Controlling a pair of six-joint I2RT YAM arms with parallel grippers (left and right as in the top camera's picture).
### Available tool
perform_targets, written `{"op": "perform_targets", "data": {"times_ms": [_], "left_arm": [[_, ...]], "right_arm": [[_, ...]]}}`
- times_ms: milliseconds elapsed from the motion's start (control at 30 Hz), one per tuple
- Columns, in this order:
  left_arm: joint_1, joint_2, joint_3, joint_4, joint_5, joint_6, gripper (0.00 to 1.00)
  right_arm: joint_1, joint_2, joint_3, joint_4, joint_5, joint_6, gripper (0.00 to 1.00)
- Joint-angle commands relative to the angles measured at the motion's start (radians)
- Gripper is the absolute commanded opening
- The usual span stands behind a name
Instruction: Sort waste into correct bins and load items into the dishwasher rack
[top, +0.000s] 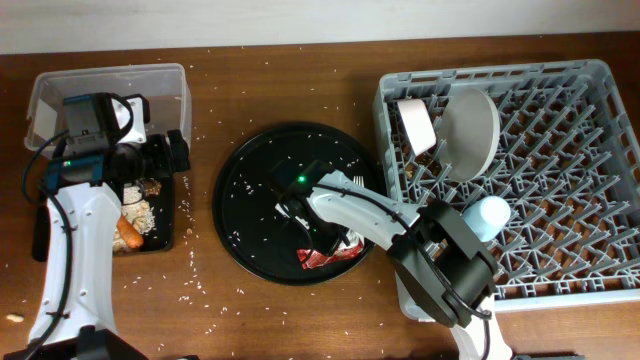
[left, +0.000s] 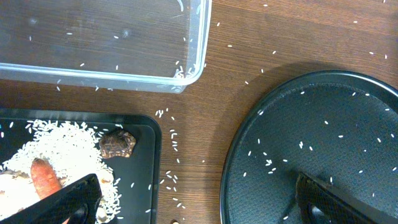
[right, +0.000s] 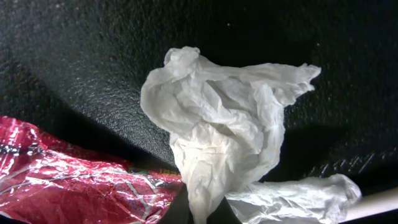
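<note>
My right gripper (right: 200, 214) is shut on the crumpled white napkin (right: 217, 118), over the large round black tray (top: 250, 190). The shiny red wrapper (right: 68, 177) lies on that tray just left of the jaws and also shows in the overhead view (top: 322, 258). A white fork handle (right: 379, 202) shows at the lower right. My left gripper (left: 199, 208) is open and empty between the shallow black tray (left: 146, 162) and the round tray. The black tray holds the orange carrot (left: 45, 177), rice (left: 62, 149) and a brown scrap (left: 117, 144). The clear tub (left: 124, 74) holds a few rice grains.
The grey dishwasher rack (top: 600, 75) at the right holds the pale grey plate (top: 470, 135), the white bowl (top: 415, 122) and the light-blue cup (top: 490, 215). Loose rice is scattered over the wooden table (top: 200, 270) and the round tray.
</note>
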Motion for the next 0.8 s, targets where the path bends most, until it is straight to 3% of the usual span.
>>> {"op": "perform_targets", "data": {"times_ms": [0,167,200,233,267,333,400,500,600,700,767], "left_arm": [[0.000,-0.008,0.007,0.001,0.015,0.016,0.99],[0.001,-0.008,0.007,0.002,0.015,0.016,0.99],[0.000,-0.008,0.007,0.002,0.015,0.016,0.99],[0.000,-0.008,0.007,0.002,0.015,0.016,0.99],[0.000,-0.008,0.007,0.002,0.015,0.016,0.99],[0.000,-0.008,0.007,0.002,0.015,0.017,0.98],[-0.011,-0.011,0.007,0.000,0.019,0.070,0.98],[-0.095,-0.012,0.008,-0.011,0.021,0.180,0.98],[-0.338,-0.002,0.007,-0.061,0.086,0.431,0.99],[-0.492,0.074,0.008,-0.027,0.070,0.484,0.98],[-0.563,0.194,0.087,-0.036,0.040,0.438,0.98]], "right_arm": [[-0.008,-0.004,0.063,-0.027,0.047,0.047,0.04],[-0.021,-0.004,0.369,-0.096,0.025,0.053,0.04],[-0.021,-0.004,0.391,-0.092,0.021,0.053,0.20],[-0.021,-0.004,0.393,-0.087,0.004,0.053,0.52],[-0.021,-0.004,0.393,-0.087,-0.025,0.053,0.74],[-0.023,-0.004,0.395,-0.084,-0.064,0.067,0.88],[-0.063,-0.005,0.462,-0.093,-0.126,0.176,0.89],[-0.188,-0.012,0.667,-0.191,-0.224,0.193,0.89],[-0.475,-0.012,1.031,-0.366,-0.242,0.193,0.89],[-0.624,-0.012,1.110,-0.416,-0.334,0.193,0.89],[-0.685,-0.011,1.105,-0.469,-0.340,0.192,0.89]]}}
